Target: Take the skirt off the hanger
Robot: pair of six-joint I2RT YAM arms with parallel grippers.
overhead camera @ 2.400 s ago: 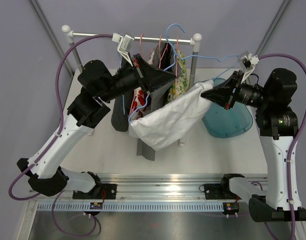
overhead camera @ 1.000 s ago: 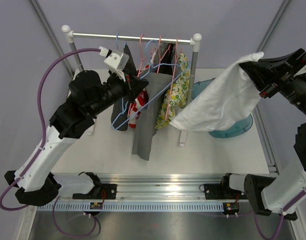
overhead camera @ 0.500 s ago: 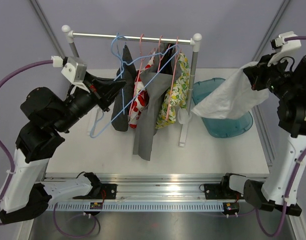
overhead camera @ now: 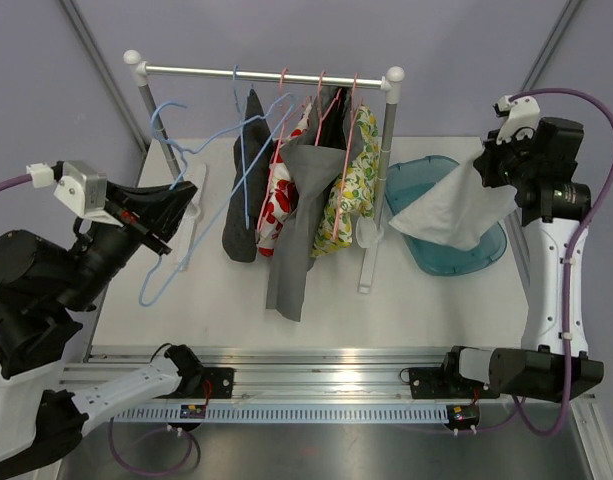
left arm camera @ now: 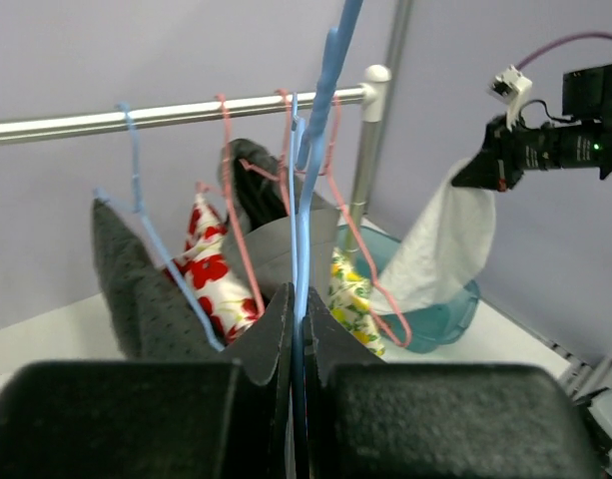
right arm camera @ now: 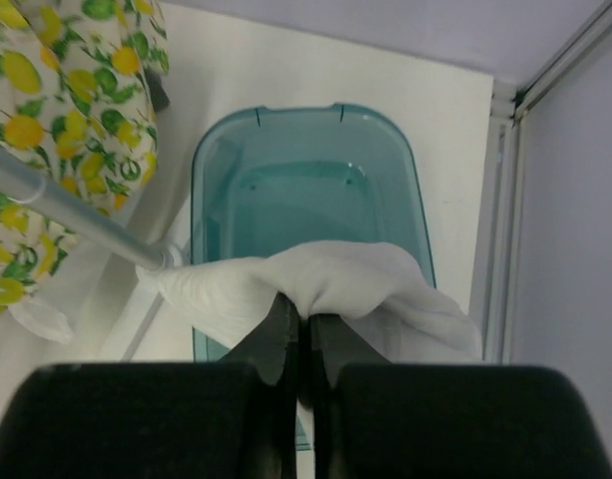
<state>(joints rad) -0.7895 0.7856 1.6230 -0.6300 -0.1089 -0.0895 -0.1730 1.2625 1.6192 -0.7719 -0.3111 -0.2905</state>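
The white skirt [overhead camera: 448,208] is off the hanger and hangs from my right gripper [overhead camera: 483,167], which is shut on a fold of it [right arm camera: 320,279] above the teal bin [overhead camera: 486,252]. Its lower end drapes into the bin [right arm camera: 306,150]. My left gripper [overhead camera: 183,207] is shut on the bare light-blue wire hanger [left arm camera: 303,200] and holds it left of the rack, clear of the rail. The hanger [overhead camera: 182,262] carries nothing. In the left wrist view the skirt [left arm camera: 440,249] shows far right under the other arm.
A clothes rack with a metal rail [overhead camera: 266,72] stands at mid-table. It holds a dark grey garment [overhead camera: 241,215], a red floral one [overhead camera: 278,205], a grey one [overhead camera: 291,250] and a lemon-print one [overhead camera: 346,190] on pink and blue hangers. The rack's post [overhead camera: 378,200] stands beside the bin.
The skirt came off the hanger. My right arm swung it right and lowered it over the teal bin. My left arm drew the empty blue hanger back to the left, away from the rack.
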